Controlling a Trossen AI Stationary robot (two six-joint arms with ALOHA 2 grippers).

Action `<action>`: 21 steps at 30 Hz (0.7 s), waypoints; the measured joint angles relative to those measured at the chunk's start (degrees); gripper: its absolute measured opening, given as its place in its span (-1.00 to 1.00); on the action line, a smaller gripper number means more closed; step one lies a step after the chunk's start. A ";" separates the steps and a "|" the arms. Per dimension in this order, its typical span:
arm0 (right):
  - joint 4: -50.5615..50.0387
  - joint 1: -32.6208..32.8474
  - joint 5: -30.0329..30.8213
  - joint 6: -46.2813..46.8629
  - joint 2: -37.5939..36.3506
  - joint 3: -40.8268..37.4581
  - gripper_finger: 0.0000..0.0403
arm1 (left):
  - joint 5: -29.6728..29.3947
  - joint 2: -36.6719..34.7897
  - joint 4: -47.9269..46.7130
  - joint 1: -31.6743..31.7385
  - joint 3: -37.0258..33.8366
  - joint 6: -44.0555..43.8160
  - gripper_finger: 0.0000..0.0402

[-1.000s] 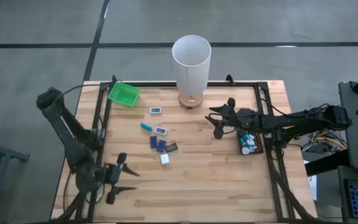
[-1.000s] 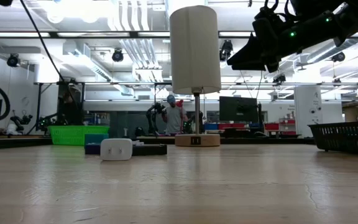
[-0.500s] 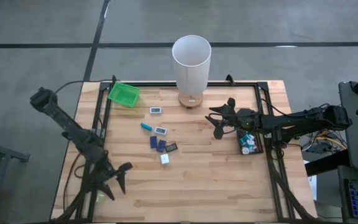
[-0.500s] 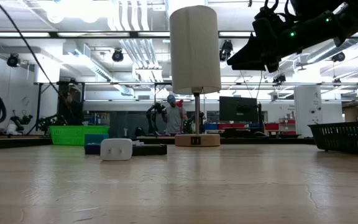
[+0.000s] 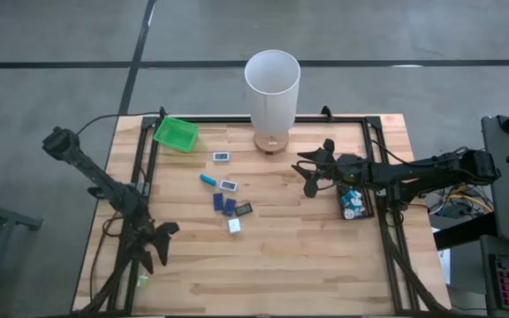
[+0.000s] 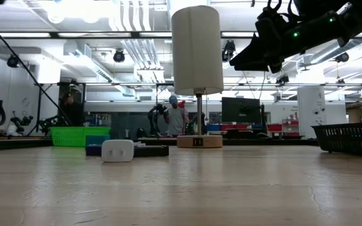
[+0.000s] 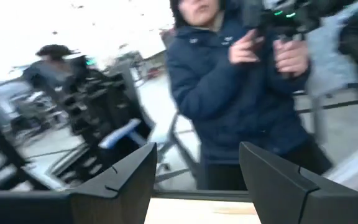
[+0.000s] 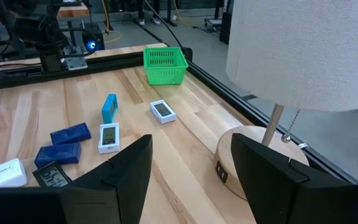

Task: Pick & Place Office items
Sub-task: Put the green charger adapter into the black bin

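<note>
Several small office items lie flat on the wood mid-table: a white piece, a teal bit, a white block, two dark blue rectangles, a dark piece and a white block. The right wrist view shows the teal bit and a blue rectangle. More items sit in the black tray. My right gripper hovers open between the items and that tray. My left gripper is open near the near left corner.
A tall white lamp stands on its round wooden base at the far edge. A green tray rests at the far left. Bare wood spans the near half of the table. A person in a dark blue jacket stands beyond the table.
My left arm has moved at the near left corner: its elbow has swung out toward the left, and the gripper has turned and drawn back toward the left and slightly toward the near side. It has stayed open. The right arm and the items have kept still.
</note>
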 joint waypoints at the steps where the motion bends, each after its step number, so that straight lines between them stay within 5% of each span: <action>1: 0.00 0.01 0.00 0.03 0.00 0.00 0.08 | 0.64 0.16 0.01 0.00 -0.64 -0.39 0.17; 8: 0.00 0.01 -0.01 -0.04 0.00 0.00 0.08 | -11.51 0.21 -2.29 0.80 2.72 -17.09 0.17; 18: 0.00 0.02 0.00 -0.04 0.00 0.00 0.08 | -10.90 5.05 -8.46 0.63 8.23 -23.31 0.17; 21: 0.00 0.00 0.00 0.02 -0.02 0.00 0.08 | -5.56 5.82 -10.74 0.63 9.42 -20.29 0.17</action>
